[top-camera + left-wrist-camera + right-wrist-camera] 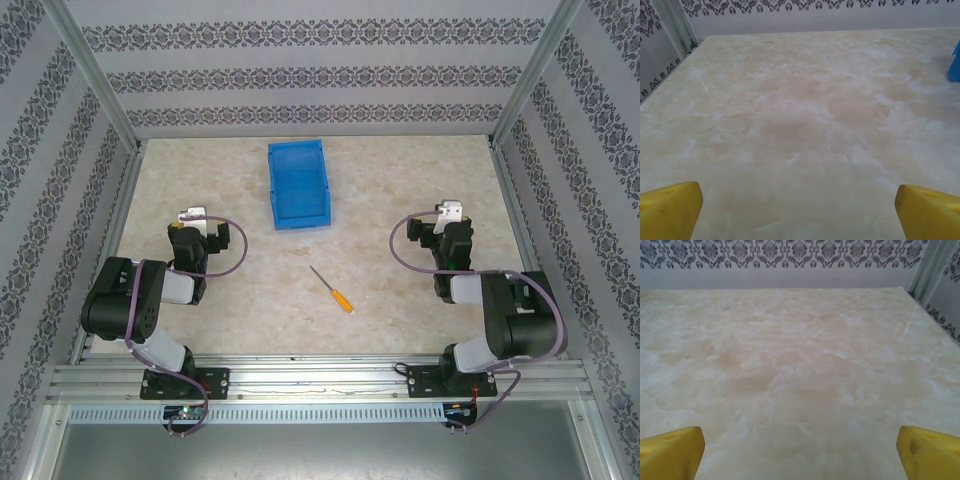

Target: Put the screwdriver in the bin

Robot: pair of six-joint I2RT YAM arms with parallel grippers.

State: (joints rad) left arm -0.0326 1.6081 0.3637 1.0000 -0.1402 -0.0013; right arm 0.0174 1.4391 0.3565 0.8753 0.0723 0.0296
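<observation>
Table [250, 300]: The risk is that the hard, smooth top gives no grip, so a nudged tool would skate or spin rather than stay put. It is a flat slab, cream and beige, with a cloudy marble-like pattern and a faint sheen.

Bin [300, 185]: A release from too far out or too low could hit the raised rim and bounce the tool back onto the table, and a bump from an arm could shove the light box. It is bright blue moulded plastic, rectangular and open-topped. It stands at the far middle of the table, and its blue corner shows at the right edge of the left wrist view.

Left gripper [800, 212]: The jaws are spread wide with nothing between them. The yellow fingers [670, 207] are blunt, matt plastic wedges, and a slim shaft could slip past them.

Right gripper [800, 455]: It too is spread wide and empty over bare table. If both arms reach inward at once, they could clash.

Screwdriver [331, 289]: It lies flat between the two arms, nearer than the bin and well apart from it, with its tip angled towards the bin. A round orange-yellow handle and thin grey metal shaft will likely roll. An off-centre pinch on the shaft could let it pivot and drop short.
</observation>
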